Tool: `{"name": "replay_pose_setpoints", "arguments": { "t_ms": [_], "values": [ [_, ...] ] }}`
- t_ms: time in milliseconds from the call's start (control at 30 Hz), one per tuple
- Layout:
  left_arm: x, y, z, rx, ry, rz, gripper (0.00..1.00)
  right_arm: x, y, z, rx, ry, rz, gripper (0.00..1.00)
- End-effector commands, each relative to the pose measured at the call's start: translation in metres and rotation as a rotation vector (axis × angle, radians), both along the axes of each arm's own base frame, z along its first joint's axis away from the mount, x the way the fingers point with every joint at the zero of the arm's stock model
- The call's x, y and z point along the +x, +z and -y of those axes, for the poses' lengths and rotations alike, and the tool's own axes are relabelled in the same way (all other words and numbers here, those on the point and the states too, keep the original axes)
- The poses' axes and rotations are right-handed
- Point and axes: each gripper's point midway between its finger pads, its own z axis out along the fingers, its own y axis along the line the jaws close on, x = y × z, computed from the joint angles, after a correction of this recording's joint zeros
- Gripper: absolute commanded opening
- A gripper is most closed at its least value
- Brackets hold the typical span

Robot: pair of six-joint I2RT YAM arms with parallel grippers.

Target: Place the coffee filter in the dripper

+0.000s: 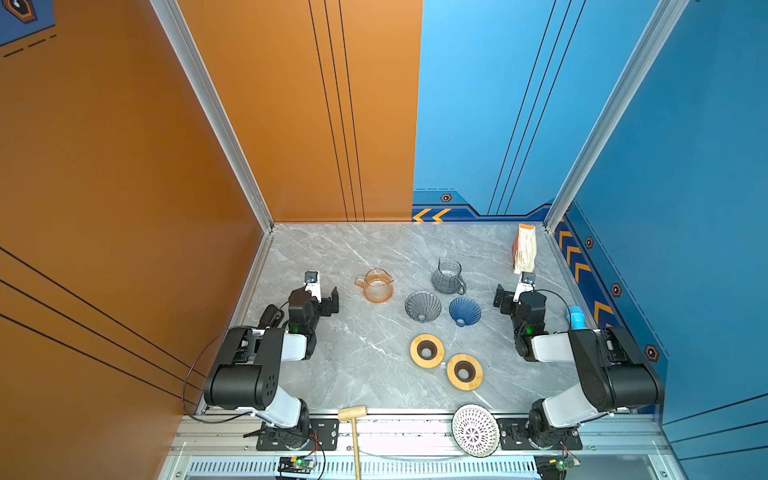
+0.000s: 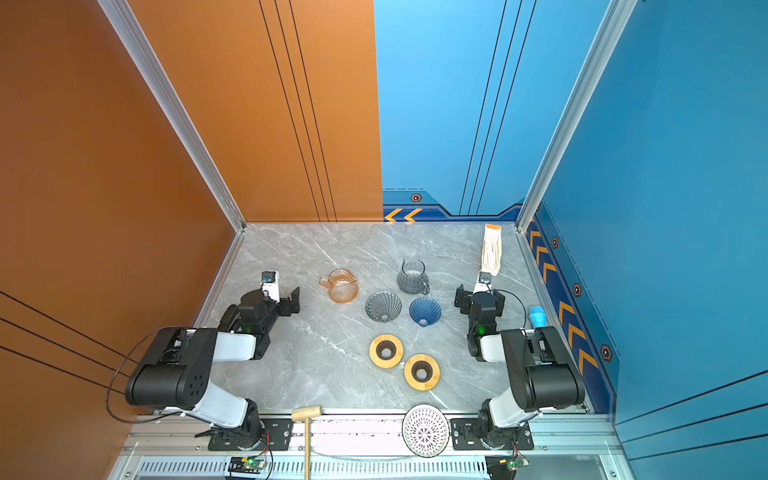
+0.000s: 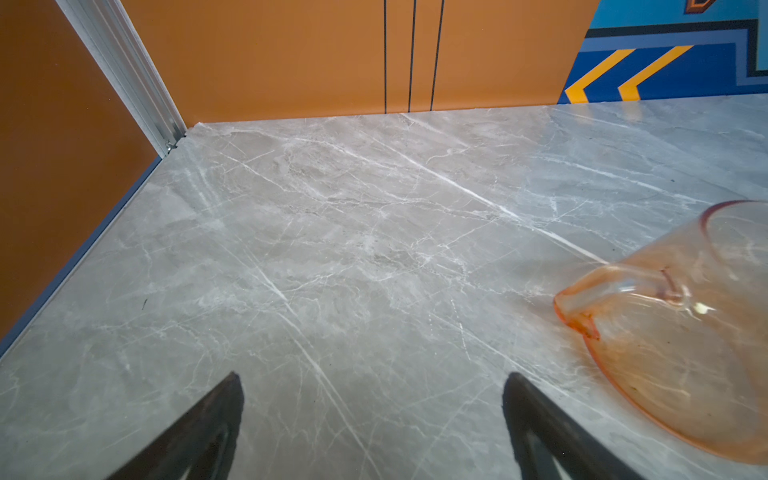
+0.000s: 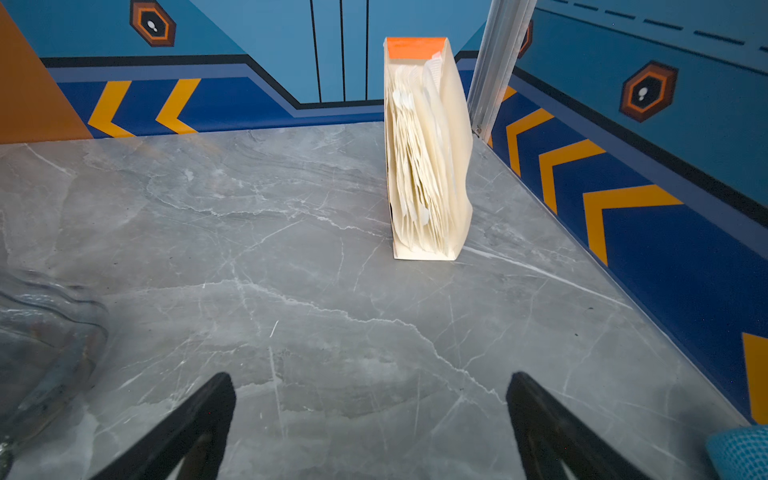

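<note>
Nothing of the task was done yet. The coffee filters [image 4: 415,166] stood packed in their open carton [image 4: 457,174] near the far right corner of the worktop [image 1: 353,365], with none taken out. The grey dripper [image 1: 422,306] and the blue dripper [image 1: 464,311], mid-worktop, looked empty, as did the orange glass server [image 1: 376,286] and the grey glass server [image 1: 446,276]. The left gripper [image 3: 374,378] and the right gripper [image 4: 372,376] were spread wide and held nothing.

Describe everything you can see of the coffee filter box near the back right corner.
The coffee filter box is a tall, narrow cream card holder with an orange band on top. Its open side faces the right wrist camera, showing cream paper filters packed on edge. It stands upright on the marble table, near the corner post; nothing but the table is seen touching it.
</note>
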Motion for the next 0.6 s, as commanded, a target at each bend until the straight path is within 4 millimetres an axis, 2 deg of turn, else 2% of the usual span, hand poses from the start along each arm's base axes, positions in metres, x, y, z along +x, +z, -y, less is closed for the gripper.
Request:
{"name": "replay_pose_setpoints", "arguments": {
  "t_ms": [0, 233, 400, 567],
  "values": [
    [-0.004, 0.015, -0.005, 0.025, 0.029, 0.020, 0.98, 0.001, 0.017, 0.000, -0.022, -0.003, 0.007, 1.00],
    [-0.005, 0.051, -0.003, 0.014, 0.027, 0.031, 0.98, -0.002, 0.055, -0.010, -0.004, 0.041, -0.001, 1.00],
    [-0.004, 0.073, 0.016, -0.006, -0.081, 0.007, 0.98, -0.012, 0.079, -0.018, 0.060, 0.064, -0.025, 1.00],
    [-0.001, 0.096, 0.037, 0.045, -0.229, -0.047, 0.98, -0.025, 0.092, -0.035, 0.113, 0.151, -0.066, 1.00]
  ]
}}
